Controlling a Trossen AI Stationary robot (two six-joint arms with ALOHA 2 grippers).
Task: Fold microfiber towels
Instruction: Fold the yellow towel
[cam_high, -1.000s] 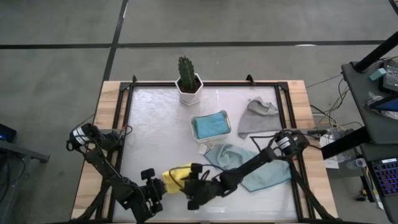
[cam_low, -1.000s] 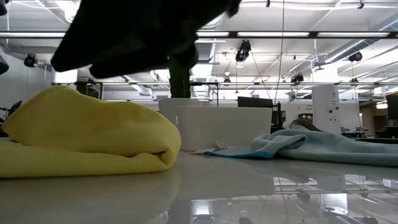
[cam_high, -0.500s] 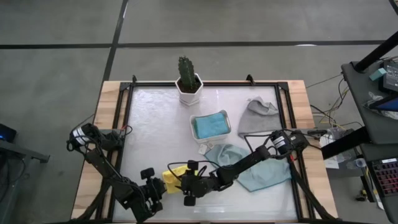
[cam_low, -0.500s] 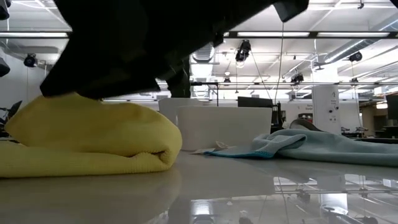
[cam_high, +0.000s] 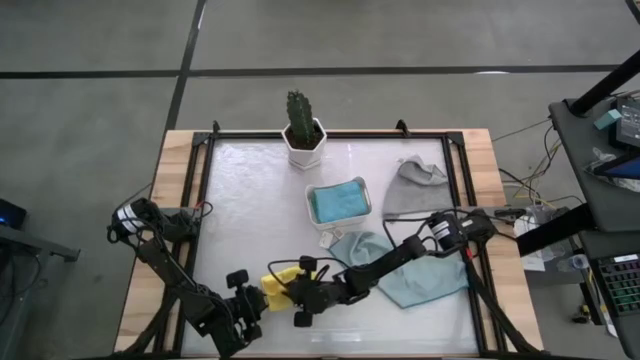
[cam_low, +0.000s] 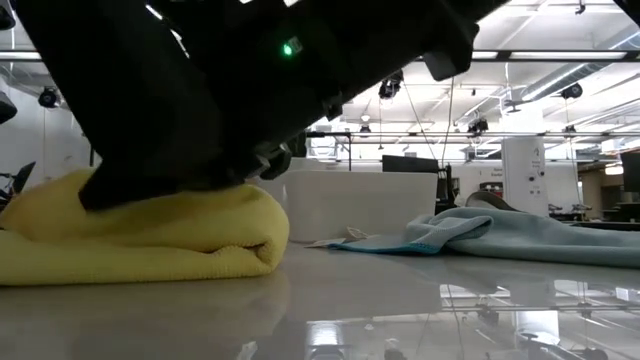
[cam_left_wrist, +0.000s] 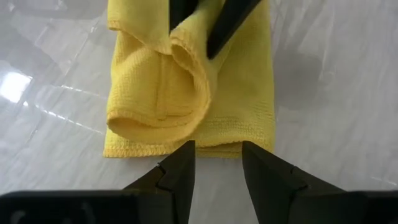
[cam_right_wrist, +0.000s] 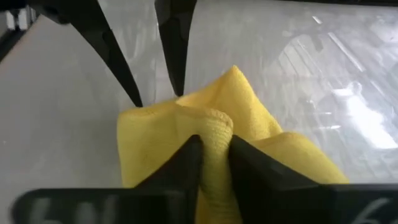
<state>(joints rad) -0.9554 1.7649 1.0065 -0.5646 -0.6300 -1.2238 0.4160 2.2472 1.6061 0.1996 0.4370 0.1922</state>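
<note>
A folded yellow towel (cam_high: 282, 279) lies on the white table near its front edge, also seen in the low view (cam_low: 150, 240). My right gripper (cam_right_wrist: 214, 146) reaches in from the table's right and is shut on a ridge of this towel. My left gripper (cam_left_wrist: 217, 149) stands open on the towel's other side, its fingertips at the hemmed edge (cam_left_wrist: 168, 151); I cannot tell whether they touch it. In the high view the left gripper (cam_high: 258, 296) is left of the towel and the right gripper (cam_high: 298, 291) right of it. My right gripper pinches a raised, rolled-over fold on top of the yellow towel (cam_right_wrist: 216, 124) between its two fingers (cam_right_wrist: 185, 158). The fingers come slanting down from the table's right side. The rest of the towel lies on the table under the fold.
A pale teal towel (cam_high: 405, 268) lies spread under the right arm. A grey towel (cam_high: 415, 190) sits at the back right. A white tray (cam_high: 339, 202) holds a folded blue towel. A potted cactus (cam_high: 303, 132) stands at the far edge. The table's back left corner is bare.
My right gripper has come down and gone toward the table's left edge onto the yellow towel. The towel's hump, rounded and free before, is now pressed lower under the gripper. The towel's folded end toward the tray has stayed where it was.
</note>
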